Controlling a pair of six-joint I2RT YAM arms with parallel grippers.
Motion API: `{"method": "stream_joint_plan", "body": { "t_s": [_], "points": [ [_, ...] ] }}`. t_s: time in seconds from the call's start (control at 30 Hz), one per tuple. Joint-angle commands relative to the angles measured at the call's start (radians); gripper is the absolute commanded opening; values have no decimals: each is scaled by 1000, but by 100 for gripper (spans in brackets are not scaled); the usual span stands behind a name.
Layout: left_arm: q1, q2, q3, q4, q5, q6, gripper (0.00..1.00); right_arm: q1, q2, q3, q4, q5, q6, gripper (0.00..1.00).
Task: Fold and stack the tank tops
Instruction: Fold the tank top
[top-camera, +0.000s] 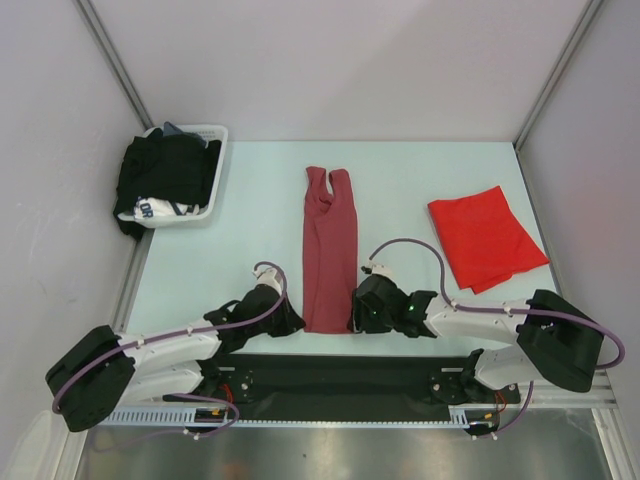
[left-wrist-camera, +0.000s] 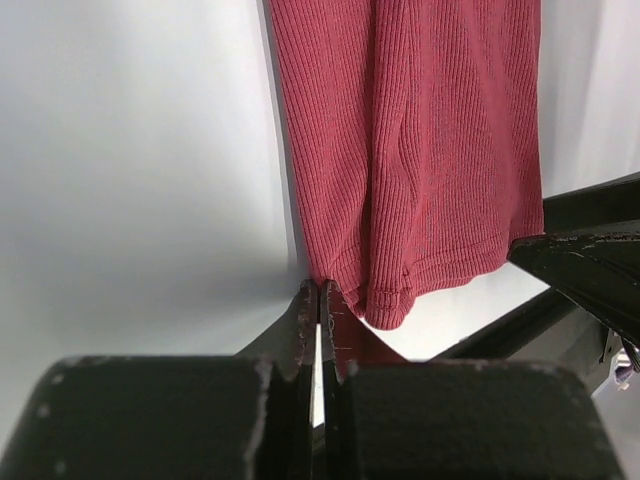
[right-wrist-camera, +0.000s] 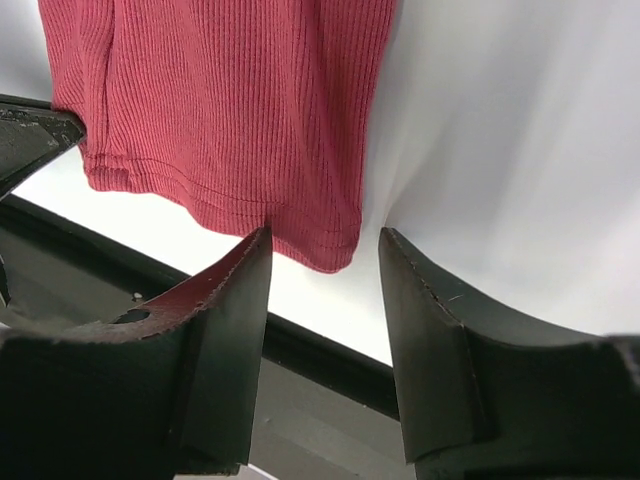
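Left jaws shut, maroon top (left-wrist-camera: 420, 150) hem at tips, hold unclear; right jaws half open, empty. Risk: left retreat drags hem askew.

Identify each arm by its white link shells and black joint housings: left arm (top-camera: 165, 352), right arm (top-camera: 470, 322). You see one purple cable (top-camera: 405, 242) running along each arm. On the right gripper (right-wrist-camera: 325, 245), check the matte black, wedge-shaped fingers (right-wrist-camera: 440, 340); their edges show pale scuffs. A small green light (top-camera: 411, 322) shows on its wrist.
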Motion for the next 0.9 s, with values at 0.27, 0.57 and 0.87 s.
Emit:
{"method": "stream_joint_plan", "body": {
  "t_s": [0.27, 0.57, 0.87],
  "points": [
    [-10, -16, -9, -30, 14, 4, 0, 6, -67, -35, -24, -24, -7, 47],
    [-18, -13, -9, -22, 40, 1, 0, 1, 15, -39, 79, -105, -22, 29],
    [-133, -72, 45, -168, -46, -41, 0, 86, -57, -30, -2, -76, 7, 0]
  ]
}}
